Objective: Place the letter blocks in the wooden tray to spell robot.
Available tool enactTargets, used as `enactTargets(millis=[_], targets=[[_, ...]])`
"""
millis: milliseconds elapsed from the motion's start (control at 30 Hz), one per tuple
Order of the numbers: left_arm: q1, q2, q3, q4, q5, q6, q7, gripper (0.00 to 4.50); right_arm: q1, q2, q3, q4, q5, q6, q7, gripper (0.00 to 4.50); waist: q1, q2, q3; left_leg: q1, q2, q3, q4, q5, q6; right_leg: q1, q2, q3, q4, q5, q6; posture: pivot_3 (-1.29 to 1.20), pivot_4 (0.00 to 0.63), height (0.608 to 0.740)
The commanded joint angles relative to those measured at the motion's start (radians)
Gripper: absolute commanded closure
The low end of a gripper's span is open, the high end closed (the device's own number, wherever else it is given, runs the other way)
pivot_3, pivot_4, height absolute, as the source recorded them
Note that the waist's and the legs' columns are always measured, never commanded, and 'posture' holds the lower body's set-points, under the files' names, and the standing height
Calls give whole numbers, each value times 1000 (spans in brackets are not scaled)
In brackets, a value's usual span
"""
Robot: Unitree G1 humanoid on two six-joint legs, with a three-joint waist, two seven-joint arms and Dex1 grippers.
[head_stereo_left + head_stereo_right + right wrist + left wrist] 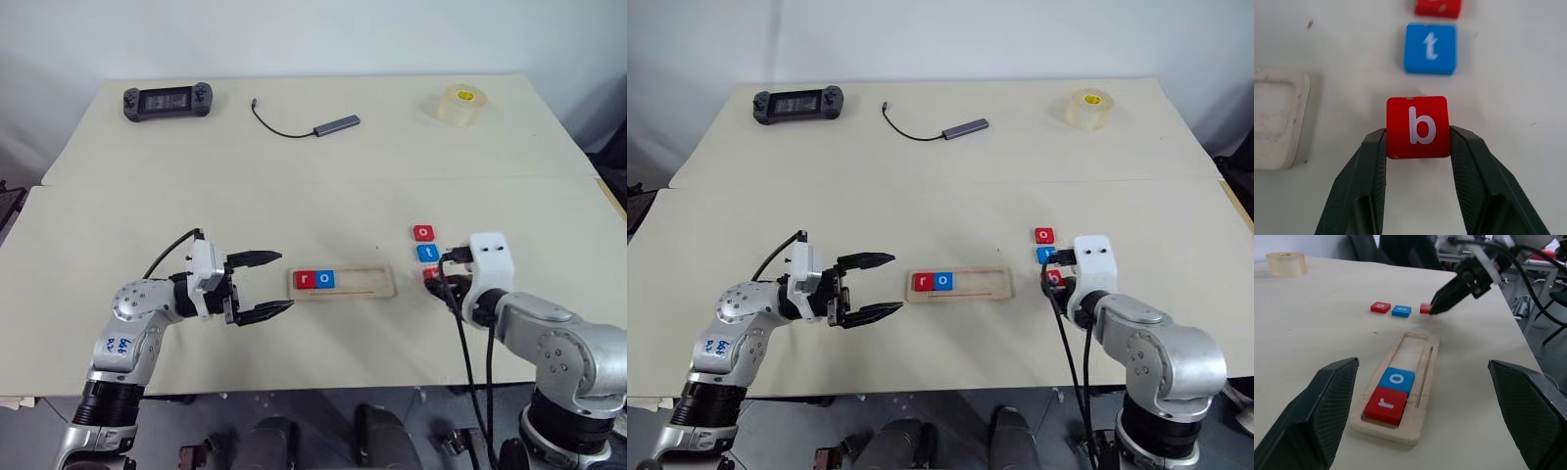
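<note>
My black fingers pinch a red b block — white letter. Blue t block beyond; the pale wood tray holds a red r block and a blue o block.

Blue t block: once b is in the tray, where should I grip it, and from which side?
Pinch the blue t block across two opposite side edges, coming from above. It lies flat, and the red o block flanks one of its other two edges closely.

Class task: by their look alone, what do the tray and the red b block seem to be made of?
Wooden tray: pale unfinished-looking wood, with a matte surface and light grain.
Red b block: probably plastic or painted wood, judging by its uniform smooth colour, rounded corners and crisp white letter; the look leaves this open.
</note>
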Motion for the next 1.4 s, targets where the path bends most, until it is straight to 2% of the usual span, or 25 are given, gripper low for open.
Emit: enactTargets(millis=[33,133,167,200,233,300,333,400,467,533,633,800,1000,1167,1300,1400], targets=[[-10,17,15,-17,-17,6,-9,0,-15,1,1,-8,39,5,-22,2030,0,0,0,0,0,0,0,0,0,0,0,0,0,0,0,0,150,740],[-8,21,17,-20,-17,9,-8,0,-27,-26,4,9,77,5,-14,932,2,0,0,0,0,0,0,0,0,0,0,0,0,0,0,0,150,740],[-5,22,18,-22,-17,8,-8,0,-27,-34,4,9,87,5,-12,692,2,0,0,0,0,0,0,0,0,0,0,0,0,0,0,0,150,740],[-2,22,19,-22,-17,6,-7,0,-32,-71,-4,19,112,5,11,305,2,0,0,0,0,0,0,0,0,0,0,0,0,0,0,0,150,740],[0,22,21,-22,-14,0,-7,0,-41,-165,-10,40,155,5,86,47,2,0,0,0,0,-1,0,0,0,0,0,0,0,0,0,0,150,740],[3,22,22,-19,-8,-15,-9,0,-53,-355,3,74,215,-34,256,47,6,2,1,0,-1,-1,0,0,2,1,-1,0,-1,0,0,0,150,740],[3,22,21,-15,-5,-22,-11,0,-39,-440,35,91,224,-127,356,47,6,2,1,-1,-3,0,1,0,3,1,-2,0,-1,0,1,0,150,740],[4,22,21,-10,-2,-32,-14,0,-9,-534,84,118,221,-274,474,47,4,0,0,-1,-2,-1,-1,0,4,2,-1,0,-4,0,1,0,150,740],[-1,18,15,-5,4,-43,-13,0,44,-643,160,191,135,-565,677,47,2,-2,0,0,0,-1,-2,-1,3,3,0,-1,-6,0,1,0,150,740],[-3,15,11,-6,7,-48,-10,0,67,-704,219,281,69,-788,826,47,1,-2,0,1,0,1,-3,-1,3,3,0,-1,-7,1,1,0,150,740],[6,11,1,-26,5,-46,-9,0,12,-712,311,475,-19,-1044,971,47,1,-2,0,1,0,3,-2,-1,3,3,0,0,-7,1,3,0,150,740],[36,18,-11,-55,9,-51,-14,0,-124,-672,437,753,-150,-1349,1136,47,1,-3,1,1,0,3,0,0,3,3,-1,0,-7,2,4,0,150,740],[75,28,-9,-80,12,-68,-9,0,-238,-614,506,985,-227,-1553,1275,47,2,-3,1,0,0,1,0,0,3,4,-2,-1,-8,2,4,0,150,740],[96,32,-2,-98,9,-68,5,0,-298,-575,538,1104,-275,-1638,1342,47,1,-2,1,0,0,0,1,0,3,4,-2,-2,-8,2,4,0,150,740],[103,34,1,-107,9,-67,14,0,-344,-554,557,1199,-310,-1667,1377,928,2,-2,1,0,0,0,1,-1,3,4,-2,-2,-8,2,4,0,150,740],[104,34,1,-109,11,-67,18,0,-365,-543,559,1241,-325,-1684,1393,2026,2,-2,1,0,0,-1,2,-1,2,5,-2,-3,-8,2,3,0,150,740]])
